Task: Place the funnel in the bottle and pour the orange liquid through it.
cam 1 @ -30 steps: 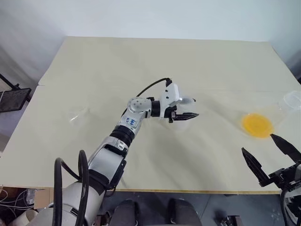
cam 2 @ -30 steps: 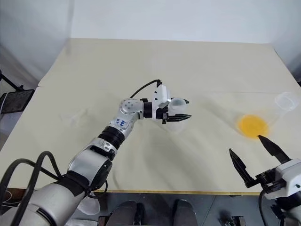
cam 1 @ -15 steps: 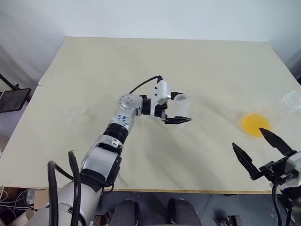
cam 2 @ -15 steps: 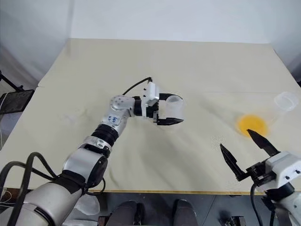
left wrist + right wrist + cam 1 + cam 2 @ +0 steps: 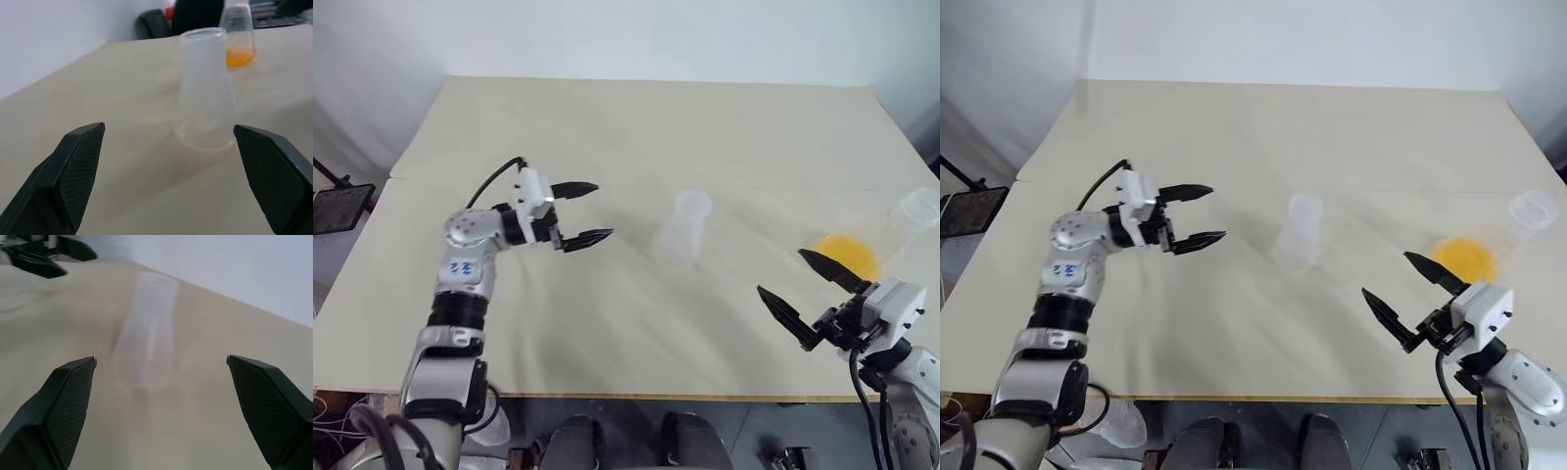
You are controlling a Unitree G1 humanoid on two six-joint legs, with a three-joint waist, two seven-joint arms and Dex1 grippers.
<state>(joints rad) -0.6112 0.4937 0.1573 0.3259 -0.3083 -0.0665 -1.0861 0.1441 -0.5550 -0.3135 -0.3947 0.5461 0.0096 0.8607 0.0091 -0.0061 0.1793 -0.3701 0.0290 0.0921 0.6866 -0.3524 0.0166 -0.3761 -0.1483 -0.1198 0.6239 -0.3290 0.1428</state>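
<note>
- Head views: left claw (image 5: 582, 212) hangs over the left half of the worktop (image 5: 636, 127), arm bent at the elbow, black fingers pointing toward the middle, spread wide, holding nothing.
- Right claw (image 5: 803, 291) sits near the front right edge, fingers aimed inward and away from the robot, also spread wide and empty.
- Bottle (image 5: 683, 225) stands upright near the worktop's centre, between the two claws and well apart from both; frosted white plastic, wide base tapering to a short open neck.
- Orange liquid (image 5: 847, 255) lies in the wide base of a clearer flask (image 5: 1524, 217) at the right edge, standing upright, neck up.
- Worktop is a pale beige matte sheet with faint creases; light grey wall behind, a dark stand (image 5: 337, 201) at far left.
- Funnel: cannot make it out.
- Left wrist view: both fingertips (image 5: 78, 171) far apart; the bottle stands upright ahead between them, untouched, with the orange-filled flask beyond it.
- Right wrist view: textured black pads (image 5: 68, 401) wide apart; the bottle shows blurred ahead, the left claw beyond it.
</note>
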